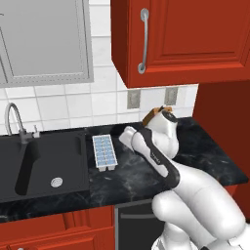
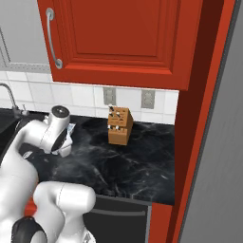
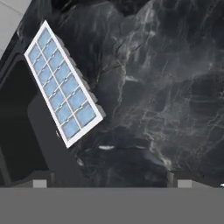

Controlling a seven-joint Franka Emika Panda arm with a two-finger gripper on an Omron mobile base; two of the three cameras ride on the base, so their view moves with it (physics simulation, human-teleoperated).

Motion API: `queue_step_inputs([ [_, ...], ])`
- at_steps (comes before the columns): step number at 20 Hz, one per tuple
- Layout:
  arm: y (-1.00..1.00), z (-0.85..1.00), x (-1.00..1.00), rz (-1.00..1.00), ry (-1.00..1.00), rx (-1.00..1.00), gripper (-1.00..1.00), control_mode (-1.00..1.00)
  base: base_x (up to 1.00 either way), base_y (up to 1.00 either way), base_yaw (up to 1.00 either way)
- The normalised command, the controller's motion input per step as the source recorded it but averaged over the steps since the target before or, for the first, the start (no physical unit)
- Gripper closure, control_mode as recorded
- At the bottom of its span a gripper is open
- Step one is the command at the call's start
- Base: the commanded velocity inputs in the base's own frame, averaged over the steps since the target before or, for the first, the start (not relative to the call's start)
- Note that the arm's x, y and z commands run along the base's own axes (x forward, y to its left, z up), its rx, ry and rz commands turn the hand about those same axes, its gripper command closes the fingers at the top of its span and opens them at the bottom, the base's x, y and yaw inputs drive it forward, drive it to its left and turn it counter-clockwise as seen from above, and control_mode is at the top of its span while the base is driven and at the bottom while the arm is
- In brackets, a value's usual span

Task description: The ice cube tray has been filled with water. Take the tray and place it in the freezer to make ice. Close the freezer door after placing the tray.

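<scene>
Lying flat on the black marbled stone worktop point(image 1: 205, 146), the small white ice cube tray with two rows of pale blue cells point(image 1: 104, 152) sits just beside the right edge of the black sink point(image 1: 44, 166), and nothing is holding it. Water could spill out of the cells, I think, if the tray gets tipped or jerked when it is lifted, because it is full. The tray also lies slanted in the hand view point(image 3: 64, 83), so the fingers may close on a corner and it could slip or get pushed into the sink. The white robot arm point(image 1: 161, 156) bends up from the near side and folds over the worktop, with its hand hanging above the stone, near the tray's right side, looking straight down. The pincer point(image 3: 112, 183) is open wide, its two dark tips well apart and holding nothing, and the tray is off to the side of them. A brown wooden knife block point(image 2: 119, 125) stands farther right by the wall, under the red wall cabinet point(image 2: 128, 38).
</scene>
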Motion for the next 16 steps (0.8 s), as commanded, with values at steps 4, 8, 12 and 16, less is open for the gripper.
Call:
queue_step_inputs([
  [4, 0.14, -0.21, 0.46, -0.03, 0.03, 0.11, -1.0, -1.0, 0.0, 0.0, 0.0],
  [8, 0.22, -0.21, 0.37, -0.06, 0.03, 0.1, -1.0, -1.0, 0.0, 0.0, 0.0],
  [12, 0.19, -0.19, 0.29, -0.07, 0.04, 0.1, -1.0, -1.0, 0.0, 0.0, 0.0],
  [16, 0.18, -0.17, 0.24, -0.06, 0.04, 0.11, -1.0, -1.0, 0.0, 0.0, 0.0],
])
